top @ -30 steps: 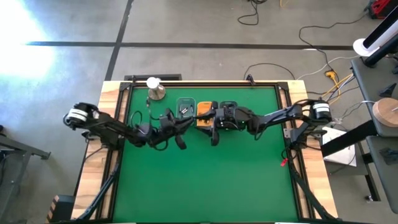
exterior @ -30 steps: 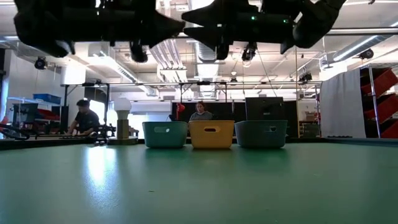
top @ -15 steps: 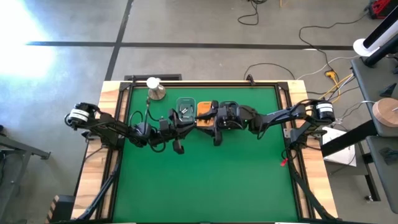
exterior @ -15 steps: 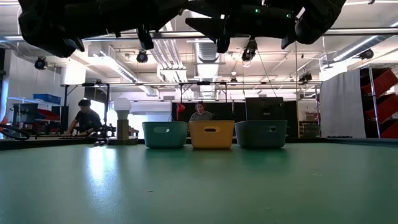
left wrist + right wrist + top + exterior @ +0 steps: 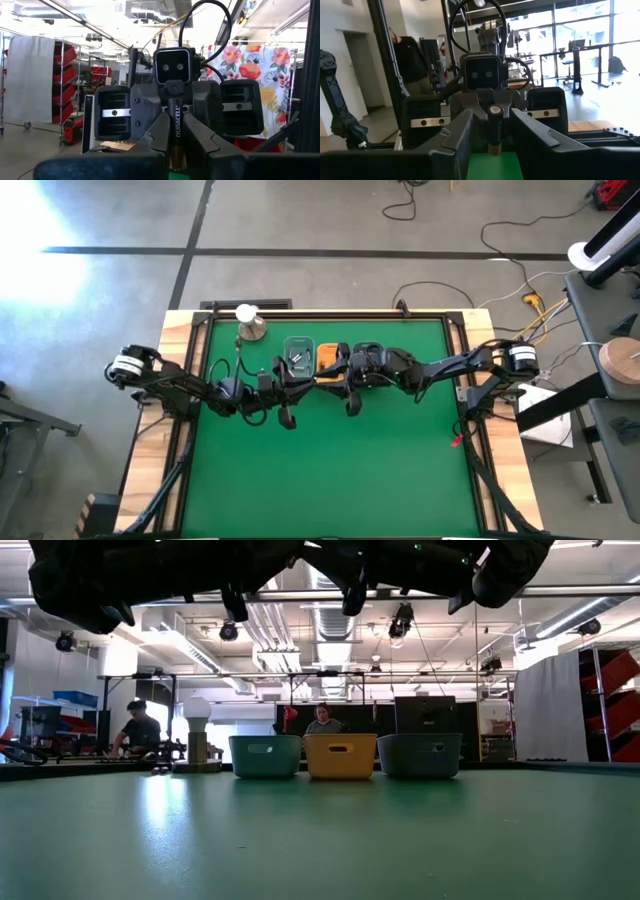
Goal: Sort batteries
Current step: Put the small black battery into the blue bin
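Note:
A black-and-copper battery (image 5: pixel 176 125) stands upright in the air over the trays, with my left gripper (image 5: pixel 179 131) shut on it. My right gripper (image 5: pixel 493 127) faces it from the other side. It is open, and its two fingers (image 5: pixel 462 131) stand either side of the same battery (image 5: pixel 494 131) with a gap showing on each side. In the high view the two grippers meet at about (image 5: pixel 320 372). A few more batteries (image 5: pixel 297 357) lie in the teal tray (image 5: pixel 297 343). My left gripper pinches the battery's middle (image 5: pixel 176 142) between its two fingers. The fingers come from the table's left, slanting a little upward, and lie across the battery. The battery stands upright, its lettering running along its length, lifted clear above the trays.
Three small trays stand in a row at the table's far middle: teal (image 5: pixel 265 755), yellow (image 5: pixel 340 755) and blue-grey (image 5: pixel 419 754). A metal dome with a white ball (image 5: pixel 249 325) is at the far left. The near half of the green mat (image 5: pixel 330 470) is bare. People stand in the room beyond.
Both grippers have stayed over the trays, facing each other. My left gripper has tipped upward a little; in the low view its underside has drawn up toward the top of the picture.

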Controlling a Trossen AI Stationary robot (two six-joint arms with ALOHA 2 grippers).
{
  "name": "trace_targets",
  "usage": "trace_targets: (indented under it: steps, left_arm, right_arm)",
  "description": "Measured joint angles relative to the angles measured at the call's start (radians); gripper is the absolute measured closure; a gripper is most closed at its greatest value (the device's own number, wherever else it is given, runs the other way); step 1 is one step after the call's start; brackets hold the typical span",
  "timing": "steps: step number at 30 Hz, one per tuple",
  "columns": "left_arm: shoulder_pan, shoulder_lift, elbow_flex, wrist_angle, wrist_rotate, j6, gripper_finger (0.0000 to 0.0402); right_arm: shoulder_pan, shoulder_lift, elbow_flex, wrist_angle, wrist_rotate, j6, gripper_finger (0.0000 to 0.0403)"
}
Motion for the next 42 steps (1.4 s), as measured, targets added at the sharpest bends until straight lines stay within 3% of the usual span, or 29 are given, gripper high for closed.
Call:
trace_targets:
  steps: [14, 37, 42]
  left_arm:
    - [0.005, 0.004, 0.038, -0.022, -0.006, 0.042, 0.0388]
    - [0.007, 0.031, 0.050, -0.048, -0.029, 0.044, 0.0388]
    - [0.014, 0.026, 0.050, -0.094, -0.077, 0.053, 0.0365]
  right_arm:
    - [0.000, -0.001, 0.017, 0.004, 0.022, 0.008, 0.0338]
    - [-0.005, -0.026, 0.016, -0.141, 0.026, -0.030, 0.0375]
    - [-0.015, -0.051, 0.016, -0.205, 0.030, -0.044, 0.0375]
